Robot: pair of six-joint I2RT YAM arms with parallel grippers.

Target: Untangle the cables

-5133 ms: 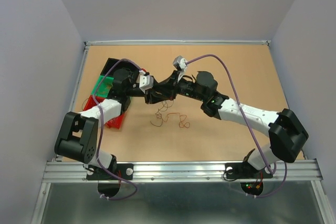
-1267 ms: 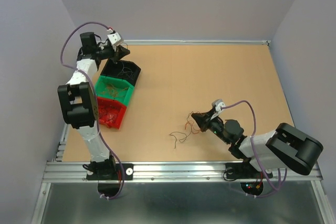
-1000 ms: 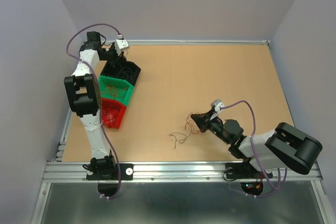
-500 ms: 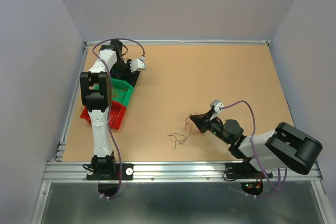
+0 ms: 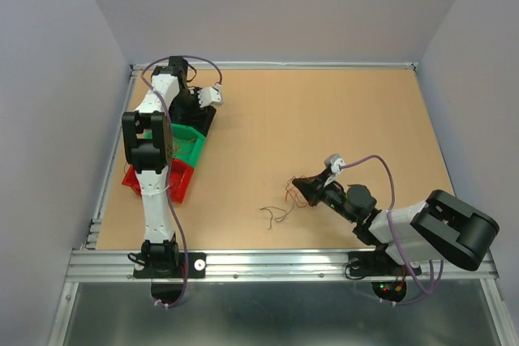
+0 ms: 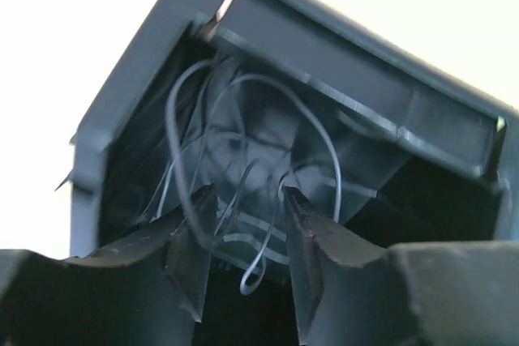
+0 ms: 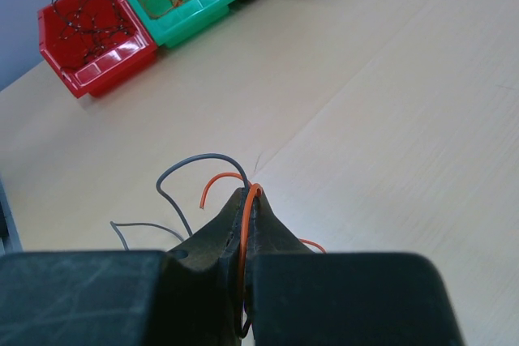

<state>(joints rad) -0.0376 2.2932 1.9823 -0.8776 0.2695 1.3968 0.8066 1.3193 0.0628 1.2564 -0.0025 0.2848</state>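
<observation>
Orange cable [image 7: 243, 232] sits pinched in the closed right gripper [image 7: 250, 197]; the left gripper [image 6: 247, 204], jaws parted over the black bin [image 6: 357, 111], has a dark wire [image 6: 261, 265] dangling between, seemingly loose.

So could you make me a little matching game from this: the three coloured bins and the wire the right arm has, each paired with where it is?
Things:
1 red bin
2 green bin
3 black bin
4 orange wire

Places:
A pinched in the shut right jaws
B middle of the row
C under the open left jaws
D row's end nearest the arm bases

Pairs: 1-D, 2-B, 3-C, 4-A.
</observation>
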